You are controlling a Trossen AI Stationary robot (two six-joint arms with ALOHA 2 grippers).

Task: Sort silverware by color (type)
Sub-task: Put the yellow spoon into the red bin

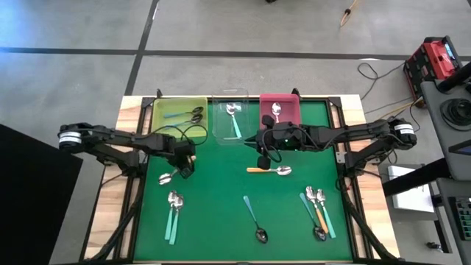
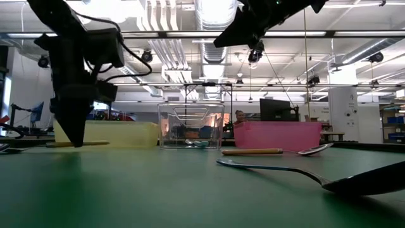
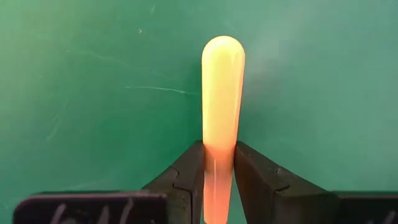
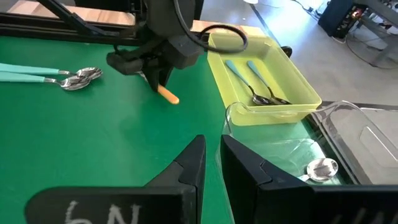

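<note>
My left gripper [image 1: 185, 166] stands at the mat's left and is shut on an orange-handled spoon [image 1: 166, 177]. My right gripper [image 1: 263, 152] hangs above the mat's middle with its fingers [image 4: 194, 163] a narrow gap apart, holding nothing. Just on its near side, another orange-handled spoon [image 1: 269, 171] lies flat. More spoons lie flat on the mat: two teal ones [image 1: 174, 212] near left, a dark-bowled teal one [image 1: 255, 218] near centre, and a mixed teal and orange group [image 1: 317, 209] near right. My left gripper pinches the spoon's orange handle [image 3: 219, 152] between its two fingers, which come from above and lie across it. The handle's rounded free end [image 3: 222, 53] sticks out past the fingers. The spoon lies level at mat height [image 2: 79, 144]; I cannot tell whether it is lifted clear.
Three trays stand along the far edge: a yellow one [image 1: 158, 112] holding dark-bowled teal spoons, a clear one [image 1: 219, 121] with a silver-bowled teal spoon, and a pink one [image 1: 288, 110] with one spoon. Bare green mat [image 1: 213, 184] lies between the spoon groups.
</note>
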